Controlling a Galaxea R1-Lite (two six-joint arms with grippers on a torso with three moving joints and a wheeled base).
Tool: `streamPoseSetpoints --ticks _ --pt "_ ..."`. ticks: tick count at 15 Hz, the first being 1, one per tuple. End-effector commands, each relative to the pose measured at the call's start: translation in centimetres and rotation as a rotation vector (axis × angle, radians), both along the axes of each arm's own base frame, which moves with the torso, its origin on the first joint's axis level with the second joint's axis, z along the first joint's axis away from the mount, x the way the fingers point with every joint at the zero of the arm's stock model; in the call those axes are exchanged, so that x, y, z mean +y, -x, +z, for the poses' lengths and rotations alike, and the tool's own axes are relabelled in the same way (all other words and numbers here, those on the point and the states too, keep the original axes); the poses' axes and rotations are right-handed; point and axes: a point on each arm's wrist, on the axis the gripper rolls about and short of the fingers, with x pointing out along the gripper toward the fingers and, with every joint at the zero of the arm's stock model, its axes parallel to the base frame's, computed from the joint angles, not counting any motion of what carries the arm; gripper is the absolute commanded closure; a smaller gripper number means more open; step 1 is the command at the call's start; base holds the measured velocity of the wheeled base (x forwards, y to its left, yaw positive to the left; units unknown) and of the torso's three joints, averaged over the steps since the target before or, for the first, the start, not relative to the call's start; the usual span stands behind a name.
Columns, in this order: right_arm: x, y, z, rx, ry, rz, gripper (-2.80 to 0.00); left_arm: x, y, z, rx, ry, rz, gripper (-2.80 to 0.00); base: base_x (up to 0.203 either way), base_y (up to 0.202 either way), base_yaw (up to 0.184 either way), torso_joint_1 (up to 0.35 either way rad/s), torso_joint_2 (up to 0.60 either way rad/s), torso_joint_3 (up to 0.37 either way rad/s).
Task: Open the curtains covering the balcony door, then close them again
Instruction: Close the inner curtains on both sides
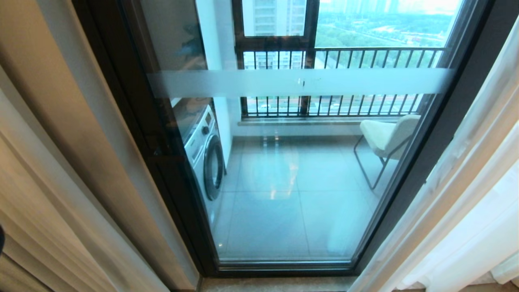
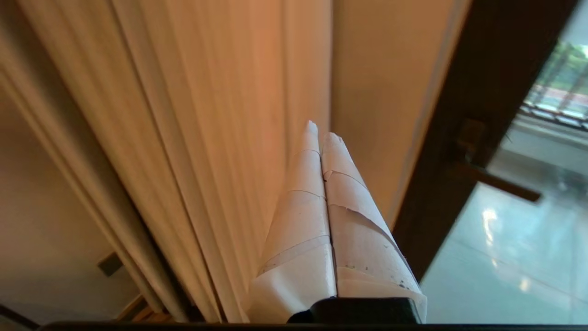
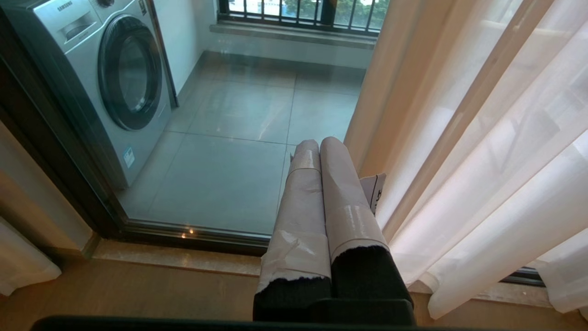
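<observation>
Sheer white translucent curtains (image 1: 466, 194) are hanging bunched at the right of the dark-framed glass balcony door (image 1: 292, 170), which is showing bare, so I'm judging opening done, closing left. My left gripper (image 2: 321, 135) is pointing at beige drapes (image 2: 193, 115), jaws shut, empty; my right gripper (image 3: 319, 147) likewise.

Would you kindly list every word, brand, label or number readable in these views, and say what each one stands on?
"SAMSUNG": on the top panel of the washing machine, in the right wrist view.
Small sticker low on the washing machine's front: too small to read.
White tag with dark print beside the right end effector: partly hidden, unreadable.
Small mark on the balcony door's frosted band: too blurred to read.
</observation>
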Motion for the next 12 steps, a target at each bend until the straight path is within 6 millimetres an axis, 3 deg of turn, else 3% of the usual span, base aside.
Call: streamPoseSetpoints --ticks 1,4,11,12 --pt "0.0 0.0 0.0 0.001 0.001 0.000 0.00 0.8 -2.1 0.3 0.030 0.002 0.057 0.00 0.000 0.000 0.000 0.000 0.00 0.000" --pt "0.0 0.0 0.0 0.001 0.001 0.000 0.00 2.5 -3.6 1.3 -0.025 -0.020 0.177 0.00 0.000 0.000 0.000 0.000 0.00 0.000" --pt "0.0 0.0 0.0 0.001 0.001 0.001 0.00 5.4 -4.1 1.3 -0.031 -0.019 0.363 0.00 0.000 0.000 0.000 0.000 0.00 0.000" --pt "0.0 0.0 0.0 0.001 0.001 0.001 0.00 5.5 -4.4 1.1 -0.028 -0.014 0.363 -2.80 0.000 0.000 0.000 0.000 0.00 0.000"
